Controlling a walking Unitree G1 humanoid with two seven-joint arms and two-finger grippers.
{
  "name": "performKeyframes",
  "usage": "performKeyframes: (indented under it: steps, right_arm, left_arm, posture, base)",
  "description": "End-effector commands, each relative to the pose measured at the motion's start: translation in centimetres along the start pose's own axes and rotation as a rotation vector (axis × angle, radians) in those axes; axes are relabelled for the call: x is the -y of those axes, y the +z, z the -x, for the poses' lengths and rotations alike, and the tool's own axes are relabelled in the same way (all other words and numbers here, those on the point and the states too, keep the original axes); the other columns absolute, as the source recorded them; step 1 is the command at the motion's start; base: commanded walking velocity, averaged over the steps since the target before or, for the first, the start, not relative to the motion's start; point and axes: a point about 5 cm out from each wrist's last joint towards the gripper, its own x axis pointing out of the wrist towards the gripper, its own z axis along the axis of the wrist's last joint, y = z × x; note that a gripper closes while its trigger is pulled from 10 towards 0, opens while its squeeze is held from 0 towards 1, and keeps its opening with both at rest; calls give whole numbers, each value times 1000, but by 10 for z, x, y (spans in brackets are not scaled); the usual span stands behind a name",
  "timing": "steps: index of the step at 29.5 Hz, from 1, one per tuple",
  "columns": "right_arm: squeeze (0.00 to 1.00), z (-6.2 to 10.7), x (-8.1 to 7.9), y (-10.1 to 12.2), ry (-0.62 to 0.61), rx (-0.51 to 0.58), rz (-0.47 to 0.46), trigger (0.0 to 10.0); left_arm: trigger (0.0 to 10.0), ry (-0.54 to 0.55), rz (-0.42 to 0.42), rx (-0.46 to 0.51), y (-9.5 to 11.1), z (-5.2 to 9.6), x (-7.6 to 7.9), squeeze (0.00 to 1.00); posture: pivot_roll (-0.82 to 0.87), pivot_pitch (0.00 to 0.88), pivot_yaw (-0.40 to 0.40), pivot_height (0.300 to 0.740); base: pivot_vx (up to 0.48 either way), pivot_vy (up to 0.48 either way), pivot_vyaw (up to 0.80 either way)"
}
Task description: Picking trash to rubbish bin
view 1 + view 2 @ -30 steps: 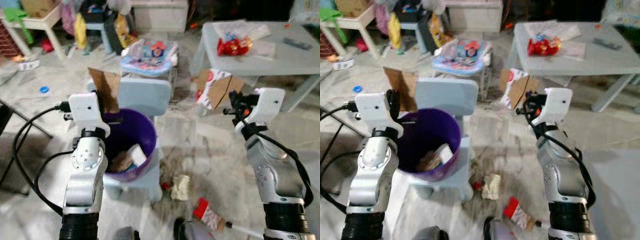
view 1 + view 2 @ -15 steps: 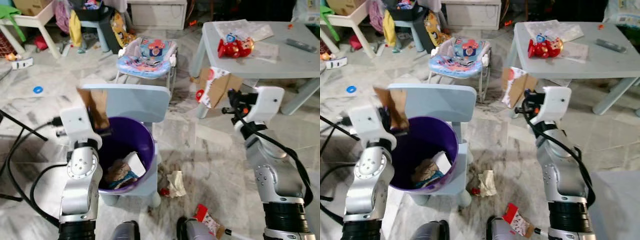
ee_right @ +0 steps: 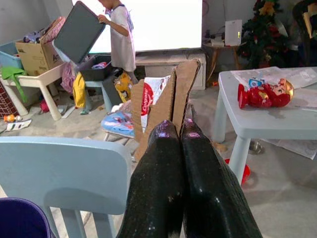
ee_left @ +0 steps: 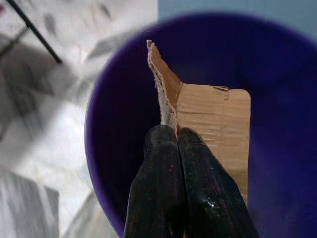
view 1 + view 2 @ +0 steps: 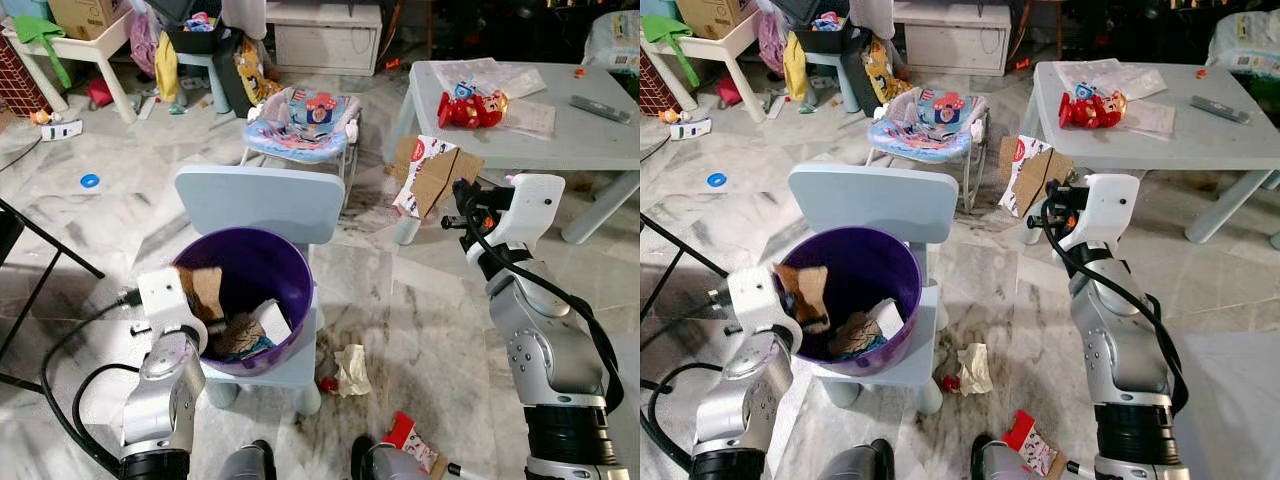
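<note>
A purple rubbish bin (image 5: 290, 262) stands on the seat of a light blue child's chair (image 5: 262, 203), with paper trash inside. My left gripper (image 4: 173, 135) is lowered into the bin, shut on a brown cardboard piece (image 4: 210, 119) (image 5: 205, 288). My right gripper (image 3: 174, 130) is raised to the right of the chair, shut on a folded cardboard box piece with red print (image 5: 430, 175) (image 3: 163, 99). On the floor lie a crumpled paper (image 5: 353, 369) and a red wrapper (image 5: 412, 440).
A grey table (image 5: 560, 125) with a red toy (image 5: 470, 106) stands at the right. A baby bouncer (image 5: 303, 118) sits behind the chair. A person (image 3: 120, 37) stands at the back by a dark box. A black stand leg (image 5: 45, 240) crosses the left floor.
My left gripper has dropped from above the bin's rim down into the bin with its cardboard. The camera has shifted. My right gripper holds its place.
</note>
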Motion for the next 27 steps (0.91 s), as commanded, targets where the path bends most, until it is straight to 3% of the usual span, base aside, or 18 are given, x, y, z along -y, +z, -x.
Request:
performKeyframes:
  steps: [1, 2, 13, 16, 20, 27]
  right_arm:
    - [0, 2, 0, 5, 8, 14, 10, 0]
    - [0, 3, 1, 6, 7, 14, 11, 0]
    - [0, 3, -1, 3, 10, 5, 6, 0]
    - [0, 3, -3, 2, 14, 1, -4, 0]
    - [0, -2, -14, -15, 60, -57, -60, 0]
    - [0, -9, -34, -33, 113, -83, -81, 0]
  left_arm:
    - [627, -15, 0, -26, -2, -3, -3, 384]
    - [10000, -13, 19, -36, -3, -4, -4, 1000]
    - [10000, -16, 19, -54, -6, -4, -9, 1000]
    - [10000, 6, -12, -12, -1, 1, -12, 1000]
    - [10000, -22, -141, 86, 9, 29, -12, 1000]
    - [10000, 27, -190, 128, 8, 62, -30, 1000]
  posture:
    - [37, 233, -52, 740]
    - [34, 234, -54, 740]
    - [40, 242, -55, 740]
    - [63, 248, -55, 740]
    - [124, 250, -54, 740]
    - [210, 254, -53, 740]
  base:
    - [0, 0, 0]
    - [0, 0, 0]
    - [0, 0, 0]
    - [0, 0, 0]
    - [0, 0, 0]
    - [0, 0, 74]
